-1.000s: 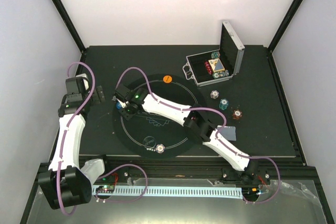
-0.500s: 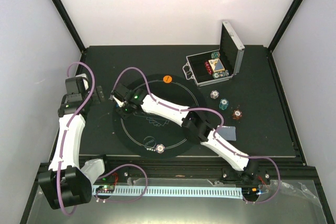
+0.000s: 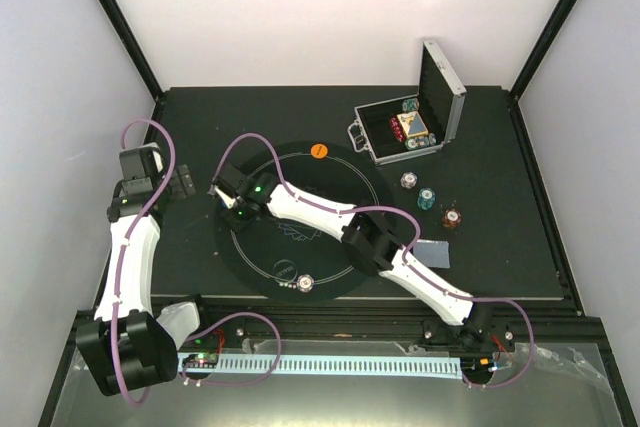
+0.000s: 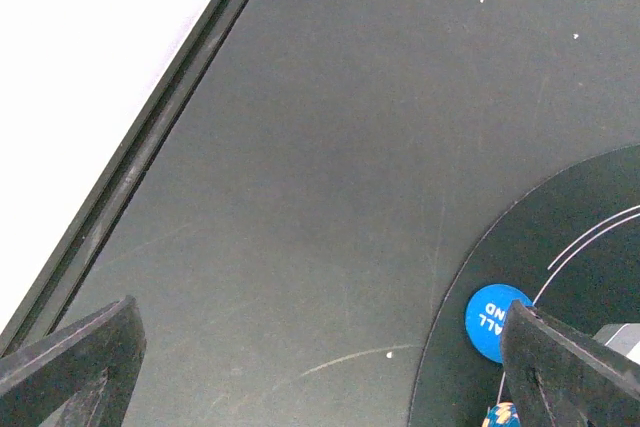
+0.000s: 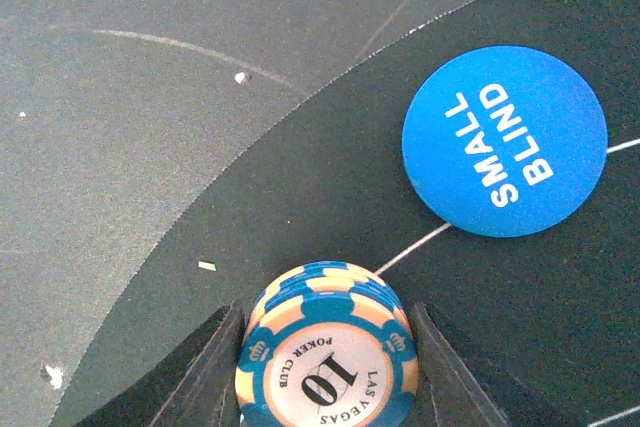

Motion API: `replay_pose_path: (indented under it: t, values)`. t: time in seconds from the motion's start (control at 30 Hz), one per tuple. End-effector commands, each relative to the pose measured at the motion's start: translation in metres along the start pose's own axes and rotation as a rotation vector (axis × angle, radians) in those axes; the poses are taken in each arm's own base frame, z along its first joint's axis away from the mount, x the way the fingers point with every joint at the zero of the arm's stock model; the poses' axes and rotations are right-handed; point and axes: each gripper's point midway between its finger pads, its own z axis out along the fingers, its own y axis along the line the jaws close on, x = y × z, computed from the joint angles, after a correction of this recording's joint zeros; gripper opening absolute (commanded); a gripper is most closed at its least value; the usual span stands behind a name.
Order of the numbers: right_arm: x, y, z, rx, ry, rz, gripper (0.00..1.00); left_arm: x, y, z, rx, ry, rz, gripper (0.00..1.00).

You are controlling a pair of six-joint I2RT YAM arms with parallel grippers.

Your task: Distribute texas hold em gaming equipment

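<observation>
1 chip stack (image 5: 325,342) — in end effector (image 5: 328,372)

The right claw (image 3: 228,207) sits at the round mat's (image 3: 262,259) left edge, well apart from the case (image 3: 412,133).

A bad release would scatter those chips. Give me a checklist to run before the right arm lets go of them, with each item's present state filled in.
1. Grip: right gripper closed on both sides of the chip stack: ok.
2. Placement: stack lies inside the edge of the black mat: ok.
3. Spacing: stack and SMALL BLIND disc are apart, with mat showing between them: ok.
4. Seating: bottom chip resting on the mat: cannot tell, the stack is seen only from above.
5. Other arm: left gripper open, empty, over the bare table beside the mat, apart from the right gripper: ok.
</observation>
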Motion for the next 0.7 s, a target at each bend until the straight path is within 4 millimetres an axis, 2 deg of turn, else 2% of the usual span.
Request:
replay_pose_path:
  t: [0.0, 0.37, 0.53, 0.67]
  values:
    - [-0.009, 0.008, 0.007, -0.03, -0.037, -0.009, 0.44, -0.012, -0.001, -0.006, 0.01, -0.021, -0.019, 0.99]
    - [-0.001, 0.006, 0.021, -0.026, -0.027, -0.018, 0.5, -0.012, -0.003, -0.005, 0.018, -0.016, -0.017, 0.99]
    - [-0.002, 0.007, 0.019, -0.033, -0.027, -0.023, 0.62, -0.012, -0.003, -0.005, 0.02, -0.016, -0.017, 0.99]
    - [-0.016, 0.016, 0.002, -0.06, -0.066, -0.034, 0.79, -0.012, -0.004, -0.005, 0.024, -0.015, -0.017, 0.99]
